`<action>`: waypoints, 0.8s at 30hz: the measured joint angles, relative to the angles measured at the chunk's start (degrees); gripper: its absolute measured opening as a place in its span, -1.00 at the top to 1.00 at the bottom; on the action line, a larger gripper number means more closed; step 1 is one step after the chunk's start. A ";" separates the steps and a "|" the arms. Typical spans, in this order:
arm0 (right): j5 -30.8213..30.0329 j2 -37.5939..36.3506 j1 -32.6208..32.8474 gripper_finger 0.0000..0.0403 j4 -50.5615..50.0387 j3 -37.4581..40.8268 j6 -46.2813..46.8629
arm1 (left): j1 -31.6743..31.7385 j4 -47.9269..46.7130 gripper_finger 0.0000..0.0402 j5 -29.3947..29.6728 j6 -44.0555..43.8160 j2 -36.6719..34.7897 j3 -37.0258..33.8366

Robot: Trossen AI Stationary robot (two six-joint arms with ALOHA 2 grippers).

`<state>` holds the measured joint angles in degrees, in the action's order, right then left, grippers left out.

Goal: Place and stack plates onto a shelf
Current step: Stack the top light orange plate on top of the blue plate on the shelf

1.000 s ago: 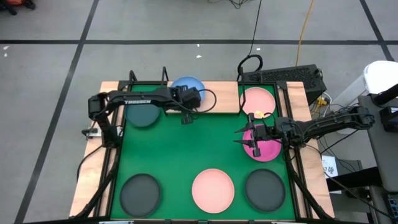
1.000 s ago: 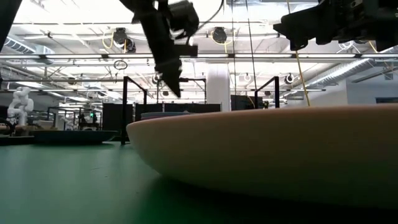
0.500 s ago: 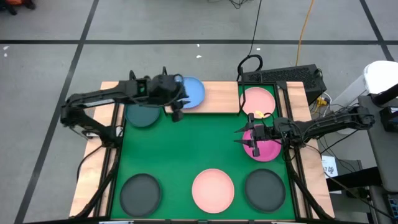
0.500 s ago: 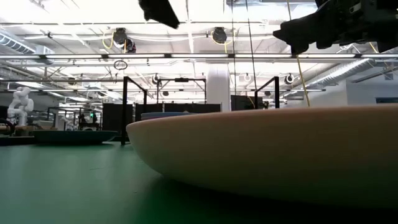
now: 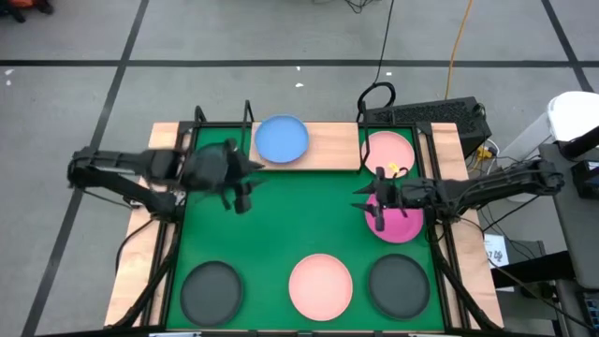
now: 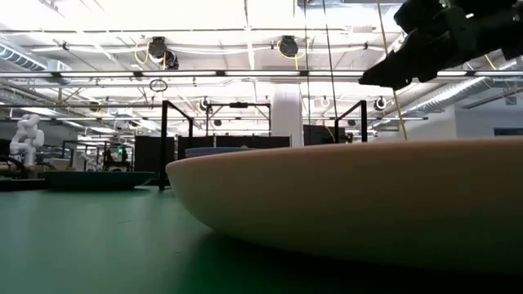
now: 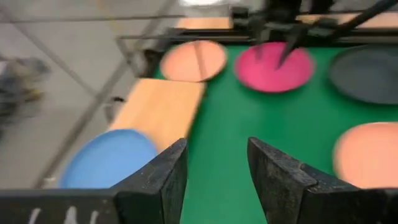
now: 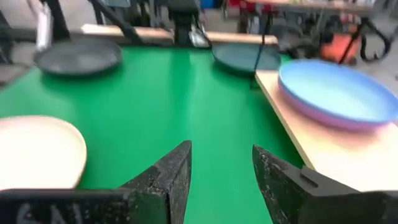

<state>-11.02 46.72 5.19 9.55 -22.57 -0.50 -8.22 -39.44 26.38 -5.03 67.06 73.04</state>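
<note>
1. Since the earlier frames my left gripper [image 5: 241, 198] has pulled back off the shelf [image 5: 328, 148] toward the left side of the green mat [image 5: 290, 225], leaving the blue plate [image 5: 282, 139] lying on the board alone.
2. Its fingers stand parted with nothing between them, as the left wrist view shows.
3. My right gripper [image 5: 376, 208] hovers over the magenta plate [image 5: 398, 223] at the mat's right edge; the fingers are spread with nothing in them, going by the right wrist view.
4. Hidden: the left arm covers the dark teal plate in the high view; I only see it in the low view, at the left, and in the right wrist view [image 8: 246, 58], past the end of the shelf.
5. The lower right of the low view is filled by the light pink plate [image 6: 351, 200]; the right arm is just a dark shape at the top of the view.
6. The blue plate shows a purple rim underneath [image 8: 336, 93]; I cannot tell if that is a second plate.
7. Count from above: one blue, one magenta, two light pink [image 5: 321, 284] [image 5: 388, 150], two dark grey [image 5: 211, 290] [image 5: 399, 283], plus the teal one.
</note>
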 joint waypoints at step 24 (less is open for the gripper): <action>-8.66 4.90 -17.78 0.25 -34.48 -10.80 1.76 | -7.77 77.54 0.14 9.28 -2.43 -5.50 -49.14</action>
<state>-19.68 51.62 -12.59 -24.93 -33.36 1.25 -15.99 38.10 35.66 -7.46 61.56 23.90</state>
